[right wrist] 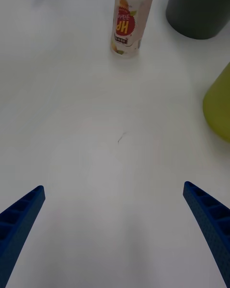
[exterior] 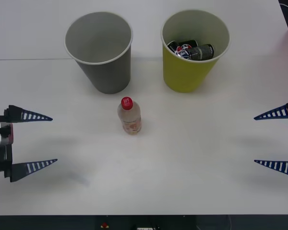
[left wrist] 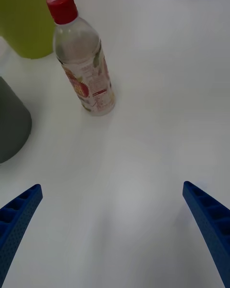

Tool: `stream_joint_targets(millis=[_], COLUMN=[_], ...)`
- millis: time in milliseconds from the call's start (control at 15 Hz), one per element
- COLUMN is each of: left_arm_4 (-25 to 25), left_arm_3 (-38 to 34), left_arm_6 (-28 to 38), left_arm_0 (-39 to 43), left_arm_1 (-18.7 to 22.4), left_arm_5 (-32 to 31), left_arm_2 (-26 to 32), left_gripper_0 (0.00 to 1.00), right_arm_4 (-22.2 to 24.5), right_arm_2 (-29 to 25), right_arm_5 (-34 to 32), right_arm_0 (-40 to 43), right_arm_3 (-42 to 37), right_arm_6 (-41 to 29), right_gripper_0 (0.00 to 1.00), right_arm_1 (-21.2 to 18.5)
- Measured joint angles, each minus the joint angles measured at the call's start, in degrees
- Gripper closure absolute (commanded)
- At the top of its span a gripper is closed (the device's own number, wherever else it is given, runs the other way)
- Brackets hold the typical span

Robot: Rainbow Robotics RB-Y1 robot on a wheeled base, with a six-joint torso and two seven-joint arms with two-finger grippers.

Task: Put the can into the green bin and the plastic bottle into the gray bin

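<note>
Cans (exterior: 191, 51) already lie inside the green bin (exterior: 188, 72), dark ones heaped at its bottom, so I'd judge that half of the job done. What remains is the plastic bottle (exterior: 129, 116), and everything here is best placed from it. It stands upright on the white table (exterior: 192, 167), red cap up, untouched by either arm. The gray bin (exterior: 104, 72) stands just behind it and a little toward the robot's left, close but not touching; the green bin is behind it on the robot's right, somewhat farther off.

The left gripper (exterior: 44, 140) hangs well to the left of the bottle, near the table's edge, its blue fingers spread wide with nothing between them. The right gripper (exterior: 273, 139) hangs well off on the bottle's other side, fingers likewise spread and empty.

The step in hand looks to be the reach for the bottle, only just begun. The left arm, already moving, needs to travel in across bare table, set its fingers around the bottle's body, close, lift it above the gray bin's rim and release it inside.

Nothing lies on the table between the bottle and either gripper. The one risk I see is nudging the light bottle over, or brushing the gray bin's wall just behind it.
</note>
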Motion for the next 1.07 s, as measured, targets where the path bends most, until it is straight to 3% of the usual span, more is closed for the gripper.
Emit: stream_joint_targets(millis=[400,667,1067], left_arm_4=[12.2,12.6,13.2], left_arm_3=[10.1,12.7,20.5], left_arm_6=[-1.4,-1.1,-1.4], left_arm_0=[-4.9,-7.3,-15.3], left_arm_1=[-2.7,-7.7,-15.1], left_arm_5=[1.2,1.3,2.0], left_arm_2=[-9.0,-10.0,-17.5], left_gripper_0=[0.0,0.0,0.0], right_arm_4=[0.0,0.0,0.0], right_arm_2=[0.0,0.0,0.0], right_arm_5=[0.0,0.0,0.0], right_arm_0=[0.0,0.0,0.0], right_arm_3=[0.0,0.0,0.0], right_arm_6=[0.0,0.0,0.0], right_gripper_0=[0.0,0.0,0.0], right_arm_1=[0.0,0.0,0.0])
